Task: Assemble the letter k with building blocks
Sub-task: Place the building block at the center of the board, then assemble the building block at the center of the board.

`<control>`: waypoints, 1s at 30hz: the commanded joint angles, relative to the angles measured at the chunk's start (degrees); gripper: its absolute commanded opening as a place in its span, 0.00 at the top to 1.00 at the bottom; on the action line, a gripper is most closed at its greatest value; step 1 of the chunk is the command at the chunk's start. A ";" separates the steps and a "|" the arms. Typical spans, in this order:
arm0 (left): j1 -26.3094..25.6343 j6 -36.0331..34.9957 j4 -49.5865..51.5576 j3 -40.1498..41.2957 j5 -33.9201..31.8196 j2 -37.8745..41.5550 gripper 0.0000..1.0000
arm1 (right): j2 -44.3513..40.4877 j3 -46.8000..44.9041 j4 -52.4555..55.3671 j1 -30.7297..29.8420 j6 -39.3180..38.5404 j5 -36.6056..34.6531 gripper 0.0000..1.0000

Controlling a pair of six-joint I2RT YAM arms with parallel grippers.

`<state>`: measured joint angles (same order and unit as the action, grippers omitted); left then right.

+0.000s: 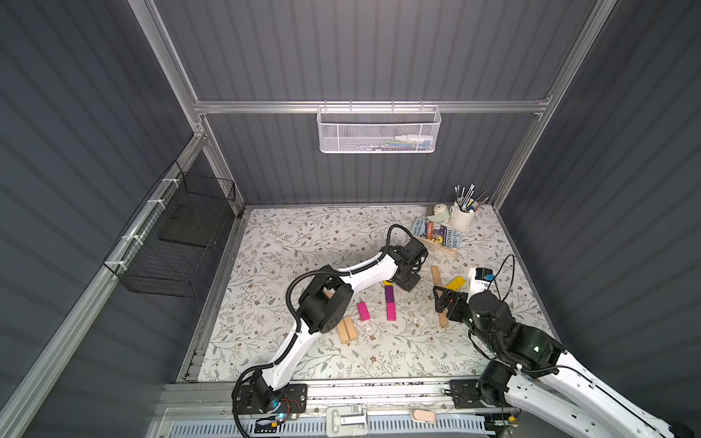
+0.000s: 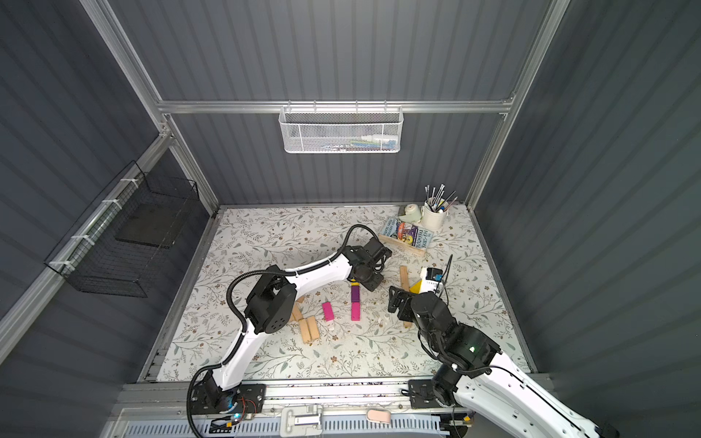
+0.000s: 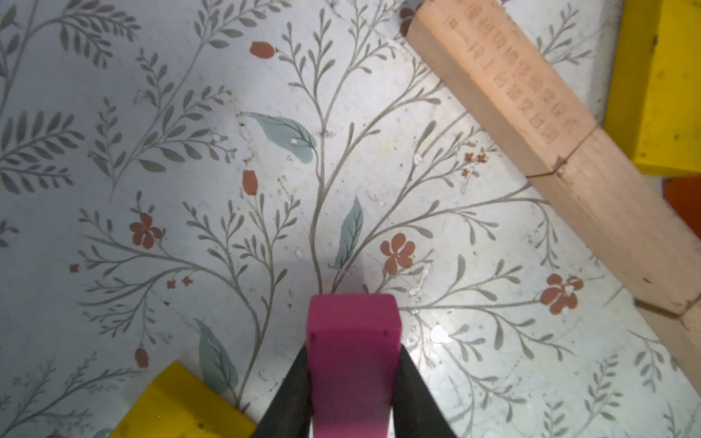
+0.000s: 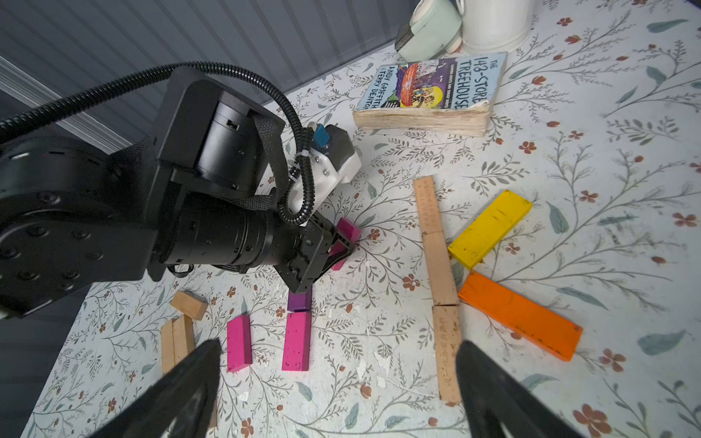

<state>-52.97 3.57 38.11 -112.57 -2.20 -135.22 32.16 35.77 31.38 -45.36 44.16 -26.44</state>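
Observation:
My left gripper (image 3: 352,349) is shut on a magenta block (image 3: 352,322), held low over the table near mid-table (image 1: 407,282). Beside it a yellow block (image 3: 182,405) heads a line with a purple block (image 1: 389,294) and a magenta block (image 1: 390,311). Another magenta block (image 1: 363,311) lies loose to the left. To the right, three tan bars (image 4: 436,265) lie end to end, with a yellow block (image 4: 489,227) and an orange block (image 4: 519,314) slanting off them. My right gripper (image 4: 337,347) hovers open above the near end of that tan line (image 1: 438,299).
A pair of tan blocks (image 1: 348,330) lies near the left arm's elbow. At the back right stand a book, a white mug of brushes (image 1: 463,216) and a tape roll (image 1: 440,210). A black wire basket (image 1: 178,239) hangs on the left wall.

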 commanded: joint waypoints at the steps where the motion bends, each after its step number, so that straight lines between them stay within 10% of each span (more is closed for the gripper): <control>1: -0.42 0.59 0.76 -1.58 -0.55 -1.42 0.62 | -0.44 -0.61 1.20 0.21 1.08 -1.60 0.04; 13: -0.37 1.51 -3.99 2.24 1.14 5.41 0.60 | 2.50 2.84 6.74 1.11 6.20 -3.30 0.07; 30: 4.27 -9.62 -12.26 42.57 7.38 58.99 0.56 | 41.84 22.30 9.49 13.63 4.67 18.98 0.39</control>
<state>-48.27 -0.58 22.94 -74.70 2.02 -79.53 69.47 55.75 40.25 -32.08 49.28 -11.70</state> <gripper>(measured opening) 0.437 0.623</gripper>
